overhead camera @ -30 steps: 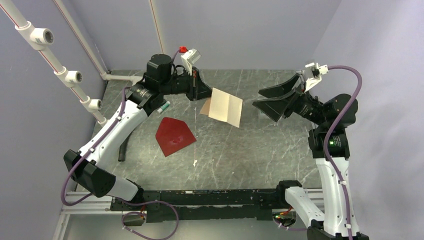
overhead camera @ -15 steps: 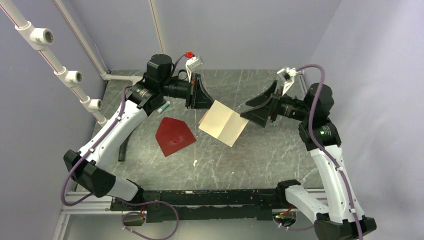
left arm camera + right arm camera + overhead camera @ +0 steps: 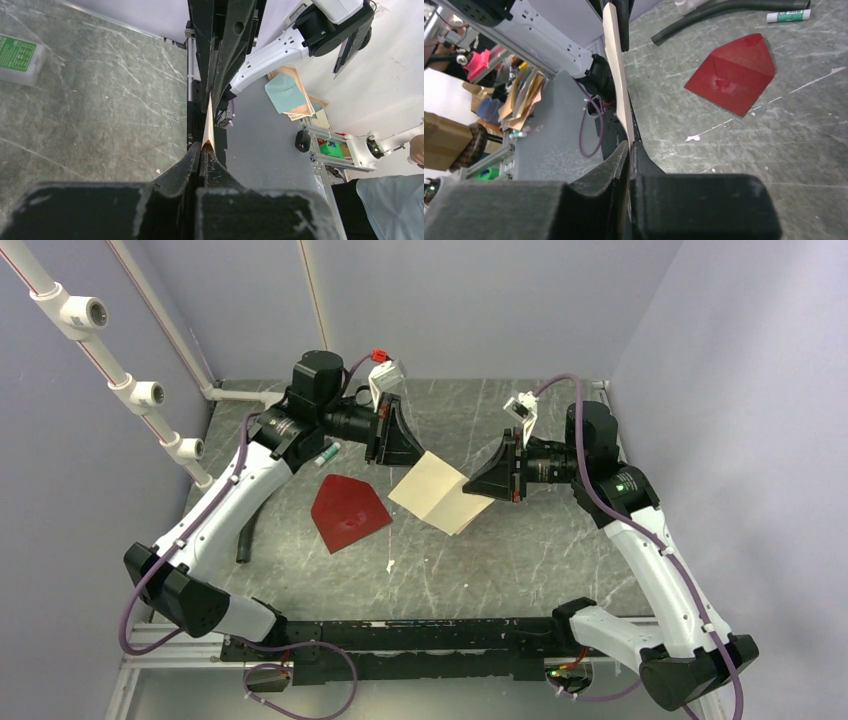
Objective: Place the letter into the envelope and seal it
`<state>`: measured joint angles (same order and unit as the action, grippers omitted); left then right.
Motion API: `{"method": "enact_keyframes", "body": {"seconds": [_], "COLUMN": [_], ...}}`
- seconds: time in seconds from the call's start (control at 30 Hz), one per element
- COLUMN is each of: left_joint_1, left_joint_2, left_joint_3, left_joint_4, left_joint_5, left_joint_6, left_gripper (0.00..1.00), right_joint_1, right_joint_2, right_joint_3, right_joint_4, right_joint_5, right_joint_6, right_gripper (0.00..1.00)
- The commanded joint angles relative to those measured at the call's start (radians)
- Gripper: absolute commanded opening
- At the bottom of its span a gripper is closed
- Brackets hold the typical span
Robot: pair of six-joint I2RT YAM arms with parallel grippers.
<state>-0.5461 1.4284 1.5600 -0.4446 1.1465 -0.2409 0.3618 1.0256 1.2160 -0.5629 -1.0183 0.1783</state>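
Over the marbled table (image 3: pixel 480 560), left gripper (image 3: pixel 406 453) and right gripper (image 3: pixel 477 487) face inward, pinching the letter (image 3: pixel 438 496) (aloft).

We log white shells and black joints on left arm (image 3: pixel 225 503) and right arm (image 3: pixel 657 575), purple cables (image 3: pixel 132 592), green LED (image 3: pixel 620 480), black wedge-shaped left end effector (image 3: pixel 412 454), right end effector (image 3: pixel 472 485).

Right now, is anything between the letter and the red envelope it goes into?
Nothing visible does. The letter, pinched off the table by the left fingers and the right fingers, hangs right of the envelope, which lies flat on it. A small white scrap lies nearer the arm bases, off that path.
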Motion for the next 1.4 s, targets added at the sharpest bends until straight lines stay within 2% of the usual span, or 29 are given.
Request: {"method": "enact_keyframes", "body": {"seconds": [0.0,0.07,0.13,0.2,0.23,0.33,0.47,0.53,0.57,0.63,0.7,0.77,0.87,0.97,1.37], "left_joint_1": [0.002,0.002,0.002,0.002,0.002,0.002,0.002,0.003,0.003,0.002,0.002,0.002,-0.005,-0.029,-0.120], "left_joint_2": [-0.052,-0.054,-0.054,-0.059,-0.064,-0.096,-0.146,-0.161,-0.166,-0.180,-0.196,-0.205,-0.190,-0.166,-0.147], "left_joint_3": [0.058,0.079,0.108,0.139,0.146,0.113,0.051,0.038,0.038,0.033,0.015,-0.018,-0.062,-0.095,-0.144], "left_joint_4": [-0.065,-0.121,-0.204,-0.312,-0.352,-0.389,-0.316,-0.281,-0.270,-0.235,-0.178,-0.090,0.064,0.132,0.112], "left_joint_5": [0.015,-0.020,-0.079,-0.222,-0.308,-0.663,-1.119,-1.233,-1.242,-1.138,-0.886,-0.536,-0.306,-0.252,-0.181], "left_joint_6": [0.085,0.129,0.193,0.273,0.300,0.307,0.230,0.170,0.151,0.127,0.130,0.104,-0.019,-0.065,0.056], "left_gripper": [0.02,0.11,0.35,0.56,0.63,0.72,0.78,0.79,0.78,0.78,0.79,0.80,0.80,0.78,0.65], "right_joint_1": [0.005,0.005,0.004,0.005,0.005,0.004,0.004,0.004,0.004,0.005,0.004,0.005,0.005,0.005,0.005], "right_joint_2": [-0.019,-0.018,-0.023,-0.024,-0.024,-0.017,0.008,0.028,0.037,0.047,0.051,0.048,0.042,0.029,0.026], "right_joint_3": [0.037,0.041,0.045,0.049,0.052,0.058,0.060,0.060,0.060,0.057,0.049,0.038,0.025,0.007,0.015], "right_joint_4": [-0.008,-0.016,-0.014,-0.014,-0.015,-0.026,-0.041,-0.040,-0.037,-0.026,0.003,0.047,0.117,0.205,0.381], "right_joint_5": [-0.039,-0.038,-0.027,-0.007,0.008,0.058,0.168,0.212,0.219,0.218,0.193,0.161,0.108,0.066,-0.049], "right_joint_6": [-0.040,-0.045,-0.044,-0.044,-0.044,-0.041,-0.026,-0.014,-0.009,0.002,0.018,0.046,0.097,0.145,0.271], "right_gripper": [0.01,0.00,0.00,0.00,0.00,0.00,0.00,0.00,0.00,0.00,0.00,0.00,0.00,0.00,0.00]}}
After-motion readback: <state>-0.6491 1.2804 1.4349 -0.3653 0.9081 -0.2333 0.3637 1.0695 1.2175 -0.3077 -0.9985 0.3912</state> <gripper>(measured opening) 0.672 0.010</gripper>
